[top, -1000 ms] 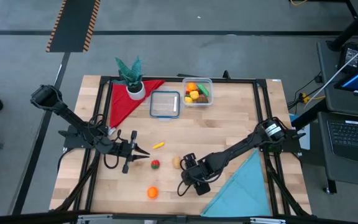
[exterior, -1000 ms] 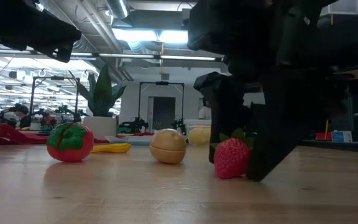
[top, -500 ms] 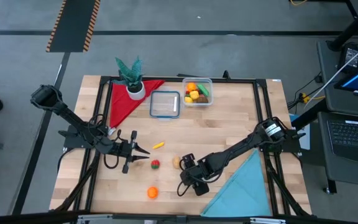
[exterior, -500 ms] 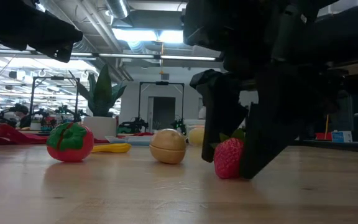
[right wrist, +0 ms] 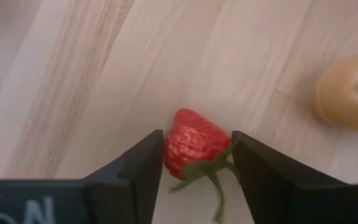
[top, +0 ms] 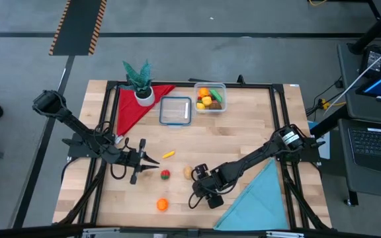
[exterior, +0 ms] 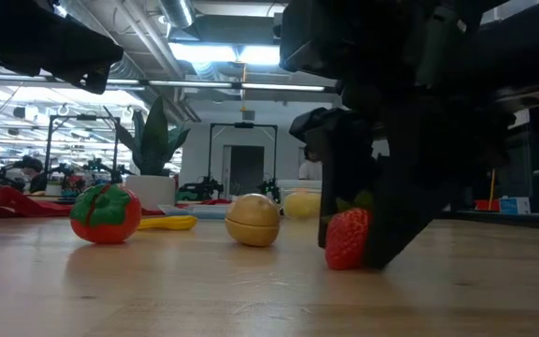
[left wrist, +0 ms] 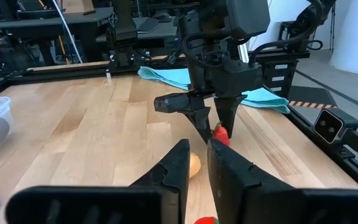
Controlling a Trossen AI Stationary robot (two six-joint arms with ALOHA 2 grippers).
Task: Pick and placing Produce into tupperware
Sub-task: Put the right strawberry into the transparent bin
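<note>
A red strawberry (right wrist: 194,144) with a green stalk lies on the wooden table, near its front edge. My right gripper (right wrist: 196,163) comes down over it and is closing on it; the gripper hides it in the high view. To its left lie a brown potato (top: 188,172), a red and green tomato (top: 165,174), a yellow piece (top: 169,155) and an orange (top: 162,205). The clear tupperware (top: 210,98) stands at the far edge with several pieces of produce inside. My left gripper (top: 153,160) hovers shut, left of the tomato. My right gripper is starting to pinch the strawberry by its two opposite sides (right wrist: 171,149) between its two fingers (right wrist: 143,163). The fingers slant steeply down from above and from the table's right. The strawberry's underside (exterior: 345,264) rests on the table.
A flat clear lid with a blue rim (top: 176,110) lies left of the tupperware. A potted plant (top: 139,82) stands on a red cloth (top: 132,107) at the far left. A light blue cloth (top: 256,198) covers the near right corner.
My right gripper's fingers have drawn together around the strawberry and now touch both of its sides. The strawberry stays on the table, in nearly the same place.
</note>
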